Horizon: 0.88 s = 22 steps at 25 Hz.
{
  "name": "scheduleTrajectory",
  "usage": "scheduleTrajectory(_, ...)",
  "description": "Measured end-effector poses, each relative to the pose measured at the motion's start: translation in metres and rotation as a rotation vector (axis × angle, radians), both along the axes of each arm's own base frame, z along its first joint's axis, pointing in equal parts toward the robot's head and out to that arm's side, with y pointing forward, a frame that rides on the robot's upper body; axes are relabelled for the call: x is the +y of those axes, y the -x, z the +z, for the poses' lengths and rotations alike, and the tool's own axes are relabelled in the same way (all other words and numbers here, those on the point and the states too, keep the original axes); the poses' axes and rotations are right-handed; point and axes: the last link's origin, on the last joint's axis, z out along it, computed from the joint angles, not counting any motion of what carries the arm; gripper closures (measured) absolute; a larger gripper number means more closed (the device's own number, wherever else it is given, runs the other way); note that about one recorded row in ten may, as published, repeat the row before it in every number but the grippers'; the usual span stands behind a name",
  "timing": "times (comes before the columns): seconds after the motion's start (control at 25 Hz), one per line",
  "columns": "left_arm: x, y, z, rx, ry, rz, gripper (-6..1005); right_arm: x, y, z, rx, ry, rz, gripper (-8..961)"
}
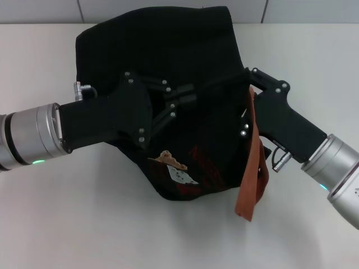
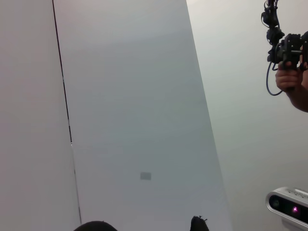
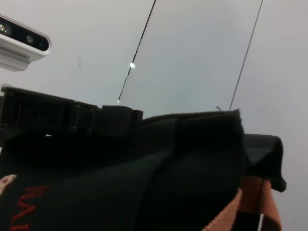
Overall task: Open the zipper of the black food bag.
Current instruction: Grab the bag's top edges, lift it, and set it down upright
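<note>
The black food bag [image 1: 168,50] lies slumped at the middle of the white table, its bear picture [image 1: 173,164] and reddish lettering [image 1: 205,168] facing me. An orange-brown strap [image 1: 253,174] hangs down its right side. My left gripper [image 1: 185,95] reaches in from the left and rests on the bag's top, its fingers drawn close together on the black fabric. At the bag's right edge, beside the strap, is my right gripper [image 1: 249,98]. The zipper is hidden, black on black under the grippers. The right wrist view shows the bag's fabric [image 3: 192,159] and strap [image 3: 250,202] close up.
The white table [image 1: 84,224] extends around the bag, with a tiled wall behind its far edge. The left wrist view looks up at wall panels, a person's hand holding a device [image 2: 288,53], and the head camera [image 2: 288,207].
</note>
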Motion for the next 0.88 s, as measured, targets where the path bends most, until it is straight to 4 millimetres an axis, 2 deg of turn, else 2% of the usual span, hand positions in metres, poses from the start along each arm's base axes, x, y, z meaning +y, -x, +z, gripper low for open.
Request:
scheduleTrajectory(0.44, -0.001, 0.000, 0.000, -0.001, -0.004, -0.005, 937, 0.001, 0.008, -0.003, 0.008, 0.004, 0.017, 447)
scheduleTrajectory(0.68, -0.001, 0.000, -0.002, -0.004, 0.001, -0.001, 938, 0.004, 0.011, -0.005, 0.002, 0.007, 0.023, 584)
scheduleTrajectory(0.88, -0.001, 0.000, -0.004, -0.002, -0.005, -0.001, 938, 0.003, 0.012, -0.006, -0.009, -0.002, 0.035, 639)
